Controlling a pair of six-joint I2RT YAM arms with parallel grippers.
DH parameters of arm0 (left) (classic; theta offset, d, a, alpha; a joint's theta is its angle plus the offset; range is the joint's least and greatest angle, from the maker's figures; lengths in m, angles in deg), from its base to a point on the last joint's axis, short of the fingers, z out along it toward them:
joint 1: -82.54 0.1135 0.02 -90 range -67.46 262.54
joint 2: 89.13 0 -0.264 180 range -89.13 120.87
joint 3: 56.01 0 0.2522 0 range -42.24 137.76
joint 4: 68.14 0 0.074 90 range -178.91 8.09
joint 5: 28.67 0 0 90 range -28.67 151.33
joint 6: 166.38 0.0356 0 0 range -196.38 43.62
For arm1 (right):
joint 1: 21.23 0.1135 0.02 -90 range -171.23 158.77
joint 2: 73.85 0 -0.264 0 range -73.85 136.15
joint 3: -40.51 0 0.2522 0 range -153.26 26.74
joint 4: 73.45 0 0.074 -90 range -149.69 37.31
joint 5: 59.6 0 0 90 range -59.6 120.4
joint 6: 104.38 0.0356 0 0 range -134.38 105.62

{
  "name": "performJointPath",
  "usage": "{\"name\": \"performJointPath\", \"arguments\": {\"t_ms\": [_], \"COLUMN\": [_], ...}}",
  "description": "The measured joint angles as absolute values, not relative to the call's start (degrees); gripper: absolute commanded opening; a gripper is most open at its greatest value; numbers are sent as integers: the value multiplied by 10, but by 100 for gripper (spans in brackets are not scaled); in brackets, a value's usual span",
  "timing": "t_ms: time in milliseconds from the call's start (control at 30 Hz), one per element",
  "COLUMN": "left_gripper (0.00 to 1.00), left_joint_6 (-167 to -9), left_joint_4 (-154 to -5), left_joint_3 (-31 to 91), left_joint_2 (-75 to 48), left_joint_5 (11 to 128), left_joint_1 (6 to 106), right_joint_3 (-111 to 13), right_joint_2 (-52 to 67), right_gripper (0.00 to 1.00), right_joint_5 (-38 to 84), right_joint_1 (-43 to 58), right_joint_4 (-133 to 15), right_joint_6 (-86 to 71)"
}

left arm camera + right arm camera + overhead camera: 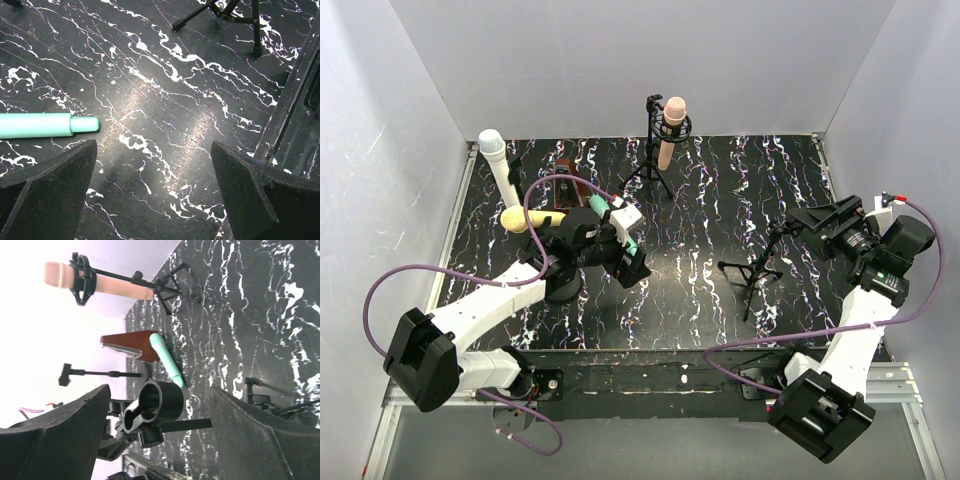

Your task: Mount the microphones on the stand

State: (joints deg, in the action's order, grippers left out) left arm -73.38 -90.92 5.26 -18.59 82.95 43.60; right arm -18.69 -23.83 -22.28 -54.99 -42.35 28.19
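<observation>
A peach-pink microphone [670, 130] [100, 284] sits clipped in the back stand [653, 160]. At the back left a white microphone [498, 165] stands tilted, and a yellow one [525, 218] lies beside it. The teal microphone [612, 218] [45, 125] [167, 360] lies flat on the table. My left gripper [630, 262] [152, 170] is open just past its tail end, not touching it. My right gripper [815, 225] [160, 410] is open, with the empty clip [160, 402] of the right stand [760, 265] between its fingers.
A brown triangular block [570, 185] [130, 342] stands by the teal microphone's head. Another thin black stand [95, 373] shows behind it. Tripod legs [235, 15] cross the top of the left wrist view. White walls close in the marbled black table [720, 200].
</observation>
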Motion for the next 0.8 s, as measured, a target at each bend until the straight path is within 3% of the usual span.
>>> {"name": "performJointPath", "arguments": {"t_ms": [233,500,667,800], "left_gripper": [98,98,98,98], "left_joint_6": [-733,-731,-729,-725], "left_joint_4": [-909,-909,-909,-906], "left_joint_3": [53,53,53,50], "left_joint_2": [-189,-191,-194,-203], "left_joint_5": [830,829,830,833], "left_joint_1": [436,436,436,436], "right_joint_3": [-161,-146,-147,-153], "right_joint_2": [-220,-216,-207,-192], "right_gripper": [71,27,14,10], "right_joint_5": [-247,-265,-287,-292], "right_joint_1": [-541,-517,-500,-470], "right_joint_4": [-498,-519,-540,-572], "right_joint_6": [382,443,491,516]}}
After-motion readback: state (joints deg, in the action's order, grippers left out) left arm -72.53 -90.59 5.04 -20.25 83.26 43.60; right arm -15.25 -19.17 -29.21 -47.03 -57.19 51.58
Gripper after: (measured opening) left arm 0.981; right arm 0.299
